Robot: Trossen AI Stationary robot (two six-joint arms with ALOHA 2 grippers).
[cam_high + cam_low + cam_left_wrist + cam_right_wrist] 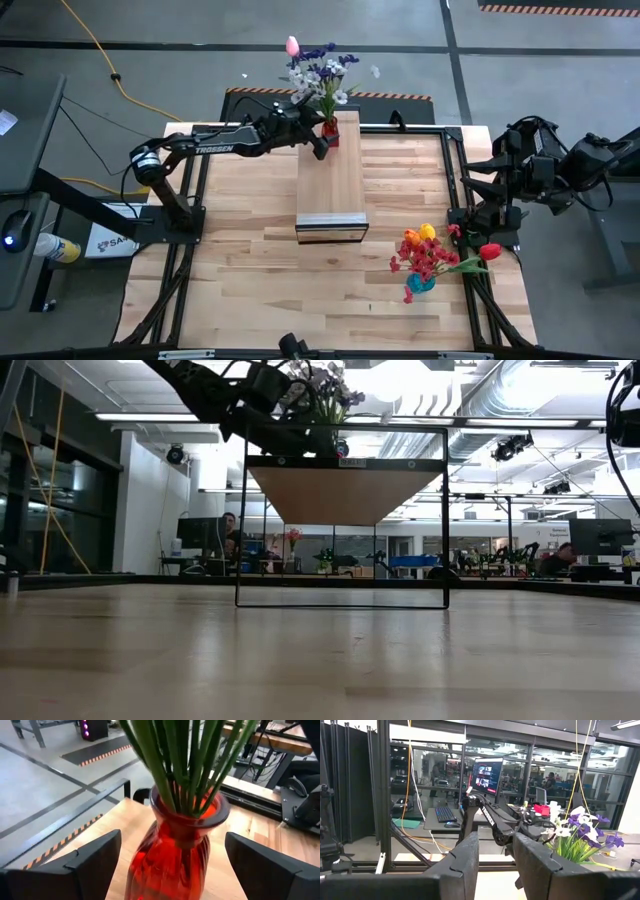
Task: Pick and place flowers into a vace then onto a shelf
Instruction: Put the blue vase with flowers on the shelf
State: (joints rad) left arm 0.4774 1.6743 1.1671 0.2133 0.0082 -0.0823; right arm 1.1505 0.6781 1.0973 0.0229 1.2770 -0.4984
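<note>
A red glass vase (331,131) stands by its base on the far end of the pale wood shelf (330,185). It holds purple and white sprays and a pink tulip (322,72); the green stems (185,765) rise from its mouth. My left gripper (318,137) reaches in from the table's left. It is open, with one finger on each side of the vase body (170,860) and a gap showing on both sides. My right gripper (496,855) is open and waits at the table's right edge (480,186).
A small blue vase (421,283) with red, orange and yellow flowers (430,255) stands on the tabletop near the right edge. The shelf sits raised on a black frame (340,600), its metallic strip (331,222) at the near end. People sit at desks in the room behind.
</note>
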